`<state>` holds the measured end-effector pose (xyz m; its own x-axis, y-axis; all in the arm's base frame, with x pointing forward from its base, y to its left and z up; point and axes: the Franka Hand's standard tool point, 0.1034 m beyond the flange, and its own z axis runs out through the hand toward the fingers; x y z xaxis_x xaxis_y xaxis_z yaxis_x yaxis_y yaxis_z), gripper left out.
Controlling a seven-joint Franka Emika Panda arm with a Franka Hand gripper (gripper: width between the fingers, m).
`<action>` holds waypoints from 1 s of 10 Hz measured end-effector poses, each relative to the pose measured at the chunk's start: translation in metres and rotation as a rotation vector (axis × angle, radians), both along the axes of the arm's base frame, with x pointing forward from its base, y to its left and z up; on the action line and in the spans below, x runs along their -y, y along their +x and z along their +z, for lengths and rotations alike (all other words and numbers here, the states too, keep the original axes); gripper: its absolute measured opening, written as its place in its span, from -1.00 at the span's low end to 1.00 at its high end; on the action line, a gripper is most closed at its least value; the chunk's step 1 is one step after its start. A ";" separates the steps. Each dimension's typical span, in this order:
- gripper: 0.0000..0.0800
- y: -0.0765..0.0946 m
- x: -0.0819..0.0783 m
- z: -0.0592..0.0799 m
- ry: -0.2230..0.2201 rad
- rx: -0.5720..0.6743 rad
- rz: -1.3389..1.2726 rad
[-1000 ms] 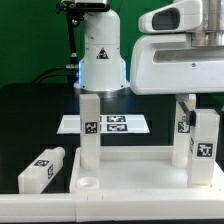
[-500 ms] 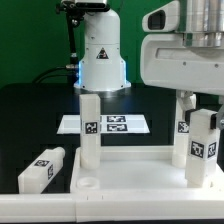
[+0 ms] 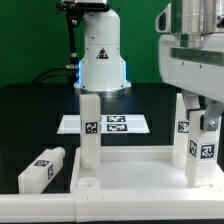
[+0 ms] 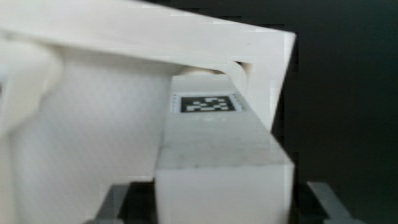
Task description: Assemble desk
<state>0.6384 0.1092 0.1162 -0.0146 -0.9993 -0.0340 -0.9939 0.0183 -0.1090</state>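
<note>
Jaws clamped on a leg (image 4: 222,150), held upright over the near corner of the tabletop (image 3: 135,165) at the exterior view's right. Hard, light, smooth plastic, likely slippery; best gripped on flat opposite sides. Farther back, two legs standing; another lying on the table (image 3: 42,168).

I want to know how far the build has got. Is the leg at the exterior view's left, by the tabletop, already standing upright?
No, that leg lies on its side on the black table, off the tabletop.
</note>
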 end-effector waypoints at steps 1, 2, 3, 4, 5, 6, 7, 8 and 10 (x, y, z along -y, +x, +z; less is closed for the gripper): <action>-0.29 -0.001 -0.002 0.000 0.047 0.025 -0.184; -0.29 -0.003 -0.003 0.000 0.071 0.038 -0.275; -0.16 -0.002 -0.003 0.000 0.067 0.038 -0.253; -0.16 -0.003 -0.004 -0.001 0.056 0.036 -0.183; 0.27 -0.007 -0.008 -0.002 0.043 0.008 -0.074; 0.27 -0.006 -0.010 -0.001 0.018 0.016 0.136; 0.55 -0.007 -0.011 -0.003 -0.006 0.024 0.384; 0.60 -0.009 -0.011 -0.006 -0.017 0.024 0.548; 0.62 -0.008 -0.010 -0.006 -0.030 0.031 0.643</action>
